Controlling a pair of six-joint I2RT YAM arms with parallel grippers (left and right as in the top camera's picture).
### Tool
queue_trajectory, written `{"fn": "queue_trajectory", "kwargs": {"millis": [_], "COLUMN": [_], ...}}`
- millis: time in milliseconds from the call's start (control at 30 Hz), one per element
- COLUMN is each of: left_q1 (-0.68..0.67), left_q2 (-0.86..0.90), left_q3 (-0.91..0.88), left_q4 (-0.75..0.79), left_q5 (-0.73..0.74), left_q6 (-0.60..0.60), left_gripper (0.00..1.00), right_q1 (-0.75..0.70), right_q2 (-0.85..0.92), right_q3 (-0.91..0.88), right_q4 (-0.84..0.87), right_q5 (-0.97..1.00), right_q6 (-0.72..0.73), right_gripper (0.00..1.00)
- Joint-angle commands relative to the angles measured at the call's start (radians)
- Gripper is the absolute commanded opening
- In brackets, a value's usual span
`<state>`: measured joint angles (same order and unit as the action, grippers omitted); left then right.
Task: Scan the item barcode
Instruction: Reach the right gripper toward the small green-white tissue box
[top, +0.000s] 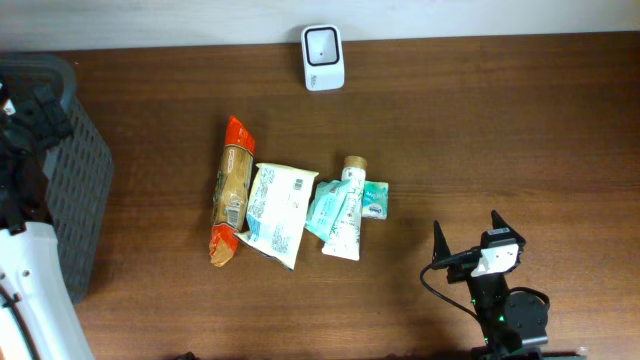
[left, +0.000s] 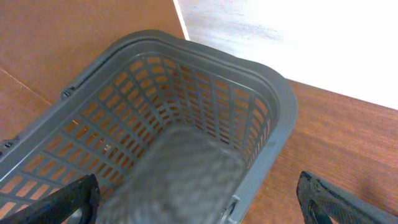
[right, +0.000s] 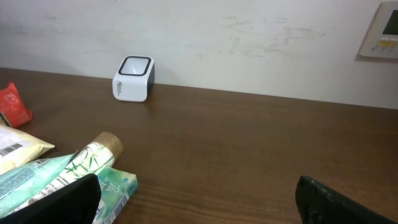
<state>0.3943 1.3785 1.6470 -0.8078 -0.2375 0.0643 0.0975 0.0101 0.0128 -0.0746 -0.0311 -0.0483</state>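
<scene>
Overhead, the brown counter (top: 520, 120) has five things in a row near its middle. From left to right they are an orange pack (top: 232, 190), a yellow bag (top: 276, 210), a teal packet (top: 374, 198), a white tube (top: 347, 212) with green leaves on it and a small teal box. The tube lies on top of the teal packet. The yellow bag touches the orange pack.

A small white scanner (top: 323, 57) stands at the far edge of the counter, by the wall, well apart from the row.

The right hand (top: 467, 228) is near the front edge, to the right of the row. Its two fingers are wide apart. The tube and the teal box are the nearest things to it, but it touches none of them. From the right wrist, the tube lies low on the left and the scanner stands far behind it.

The left hand (left: 199, 205) hangs over a gray basket (top: 88, 190) at the left end of the counter. Its fingers are wide apart too. The row of things is well apart from this hand.
</scene>
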Motion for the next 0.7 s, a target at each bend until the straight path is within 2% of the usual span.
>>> {"fn": "queue_trajectory", "kwargs": {"millis": [0,433,667], "left_q1": [0.003,0.003,0.003], "left_q2": [0.001,0.001,0.001], "left_q3": [0.006,0.006,0.006], "left_q4": [-0.002,-0.002,-0.002], "left_q5": [-0.011,-0.011,-0.011], "left_q6": [0.013,0.013,0.013], "left_gripper": [0.99,0.99,0.99], "right_q1": [0.008,0.008,0.007], "right_q2": [-0.006,-0.006,0.004], "right_q3": [-0.007,-0.007,0.008], "right_q4": [0.0,0.0,0.006], "right_q5": [-0.01,-0.014,-0.148], "right_q6": [0.008,0.008,0.037], "right_gripper": [0.98,0.98,0.99]}}
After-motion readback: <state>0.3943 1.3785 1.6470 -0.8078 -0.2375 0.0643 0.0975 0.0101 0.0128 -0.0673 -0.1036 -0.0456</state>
